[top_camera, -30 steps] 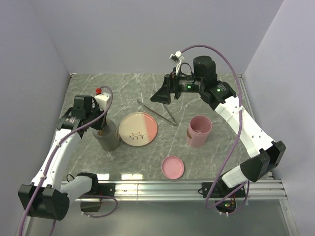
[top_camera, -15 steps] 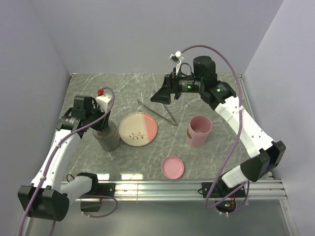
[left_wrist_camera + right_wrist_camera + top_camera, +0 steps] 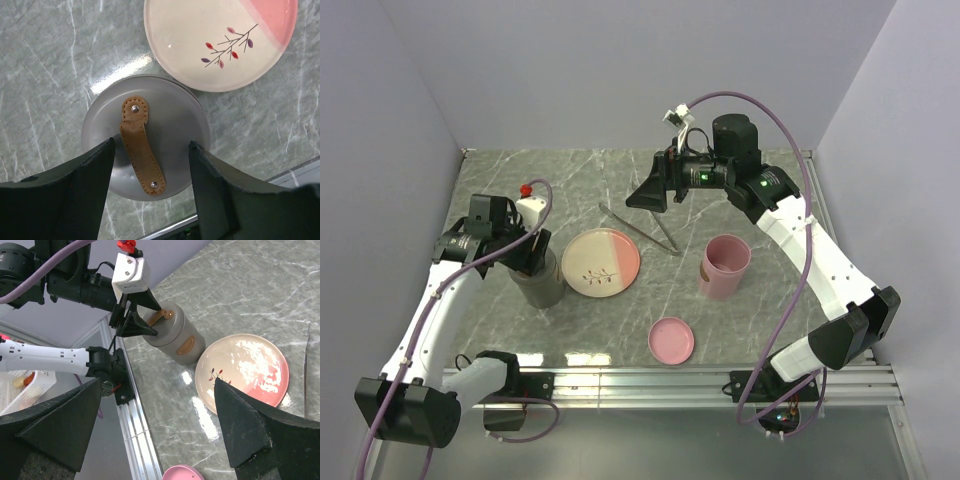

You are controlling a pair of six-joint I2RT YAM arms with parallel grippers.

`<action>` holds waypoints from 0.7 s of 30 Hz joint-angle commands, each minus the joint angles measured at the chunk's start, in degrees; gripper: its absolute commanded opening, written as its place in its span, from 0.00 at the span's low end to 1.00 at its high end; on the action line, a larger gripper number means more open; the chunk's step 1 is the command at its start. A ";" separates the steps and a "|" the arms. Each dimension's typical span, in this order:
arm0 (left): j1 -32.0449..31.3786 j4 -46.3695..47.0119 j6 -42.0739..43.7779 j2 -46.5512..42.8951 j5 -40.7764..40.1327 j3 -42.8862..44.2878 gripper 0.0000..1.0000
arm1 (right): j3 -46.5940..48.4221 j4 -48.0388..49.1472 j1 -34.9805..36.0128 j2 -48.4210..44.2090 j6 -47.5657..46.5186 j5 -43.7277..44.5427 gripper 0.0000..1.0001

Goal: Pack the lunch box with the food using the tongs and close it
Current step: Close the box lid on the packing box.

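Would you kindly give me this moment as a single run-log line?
left gripper: open above closed lunch box | right gripper: open, empty, raised | tongs: lying on table beside plate

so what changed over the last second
The left gripper has opened above the grey container, jaws now spread to either side of the strap on top, letting go. The container itself stayed put. The right gripper, plate, tongs, pink cup and pink lid did not move.

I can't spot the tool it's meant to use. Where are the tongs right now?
In the top view the tongs lie flat mid-table, just beyond the plate, near the open right gripper and left of the pink cup.
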 commanded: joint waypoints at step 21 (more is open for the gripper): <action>-0.25 -2.86 2.05 3.16 -0.06 -0.51 0.67 | 1.32 0.66 -0.25 0.11 0.33 -1.13 1.00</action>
